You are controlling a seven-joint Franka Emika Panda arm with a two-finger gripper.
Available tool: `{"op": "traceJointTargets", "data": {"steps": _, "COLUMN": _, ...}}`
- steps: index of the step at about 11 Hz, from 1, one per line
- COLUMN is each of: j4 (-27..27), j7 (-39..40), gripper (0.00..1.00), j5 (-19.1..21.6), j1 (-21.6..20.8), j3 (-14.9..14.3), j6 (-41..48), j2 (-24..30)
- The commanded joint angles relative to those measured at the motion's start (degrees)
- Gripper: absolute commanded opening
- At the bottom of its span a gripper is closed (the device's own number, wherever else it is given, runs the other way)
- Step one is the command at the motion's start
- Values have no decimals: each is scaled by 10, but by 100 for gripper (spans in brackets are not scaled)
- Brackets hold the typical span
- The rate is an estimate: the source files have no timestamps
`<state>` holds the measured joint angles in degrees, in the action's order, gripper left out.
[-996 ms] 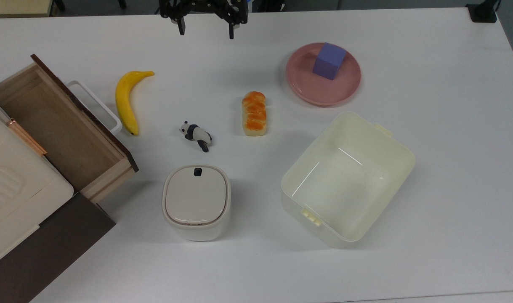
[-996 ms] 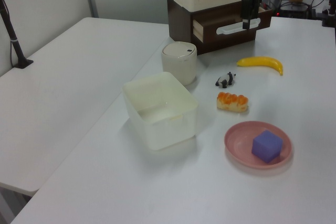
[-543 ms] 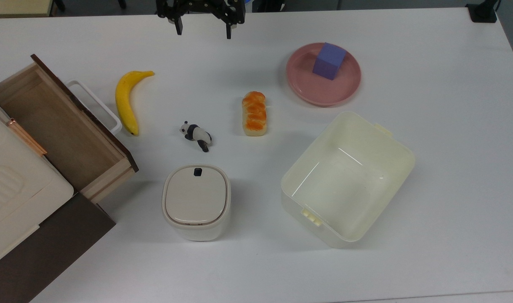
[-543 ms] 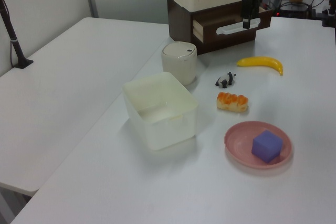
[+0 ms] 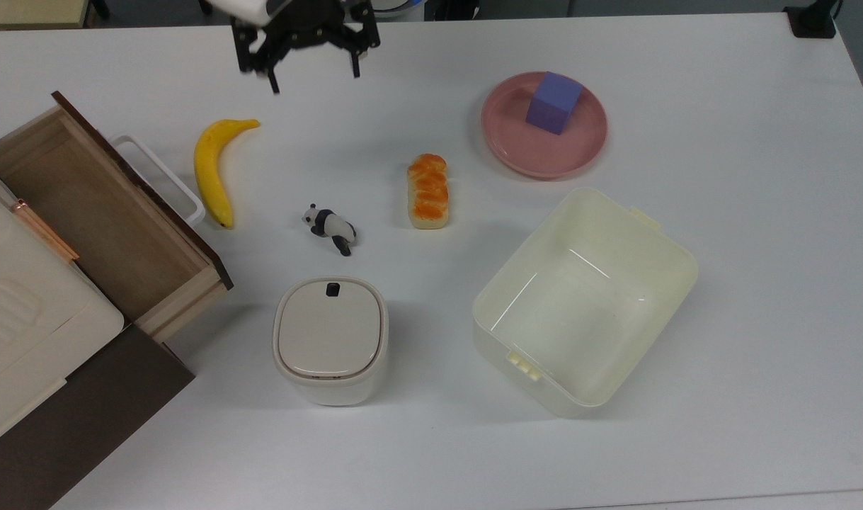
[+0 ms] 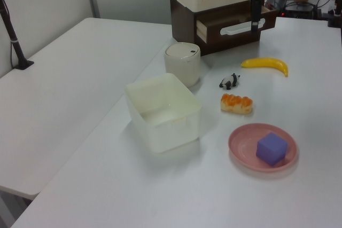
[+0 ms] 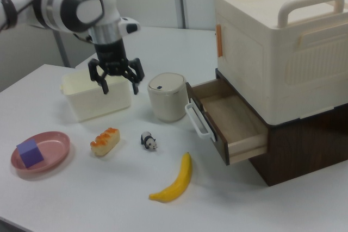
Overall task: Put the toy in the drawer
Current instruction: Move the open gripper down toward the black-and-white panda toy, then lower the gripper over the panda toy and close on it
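Gripper (image 5: 312,79) up in the air above table (image 5: 757,212), fingers spread wide, nothing between them. In top view it sits near the upper edge, above and to the top view's right of banana (image 5: 212,170). In right view gripper (image 7: 118,86) hangs in front of cream bin (image 7: 95,101), well off the surface.

Toy (image 5: 330,227), b&w panda, lies on table w/ nothing touching it, well apart from gripper. Top view: between banana and bread loaf (image 5: 428,191), just above the lidded cream canister (image 5: 330,340). Right view: toy (image 7: 148,140) near canister (image 7: 168,96), loaf (image 7: 105,140) to the right view's left.

Drawer (image 5: 98,212) pulled out, open, interior bare wood; dark front panel w/ white loop handle (image 5: 163,177) facing banana. In right view drawer (image 7: 228,120) sticks out of dark cabinet under a big cream box (image 7: 280,42).

Pink plate (image 5: 516,152) w/ purple cube (image 5: 555,103) on it, top view's upper right. Cream bin (image 5: 587,301) below plate, open top.
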<state>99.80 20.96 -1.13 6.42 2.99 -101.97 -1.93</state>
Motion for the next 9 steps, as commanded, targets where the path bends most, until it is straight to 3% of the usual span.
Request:
{"op": "traceJointTargets", "data": {"steps": 1, "j4": 48, "j7": 158, "gripper": 100, "j5": -5, "j1": 16, "j3": -2, "j6": -73, "j2": -19}}
{"op": "traceJointTargets", "data": {"steps": 4, "j4": 118, "j7": 245, "gripper": 100, "j5": -57, "j1": 11, "j3": 0, "j6": -185, "j2": -61}}
{"op": "traceJointTargets", "data": {"steps": 6, "j4": 123, "j7": 287, "gripper": 100, "j5": -64, "j1": 11, "j3": 0, "j6": -218, "j2": -97}}
{"op": "traceJointTargets", "data": {"steps": 9, "j4": 121, "j7": 285, "gripper": 97, "j5": -75, "j1": 8, "j3": 4, "j6": -281, "j2": -150}}
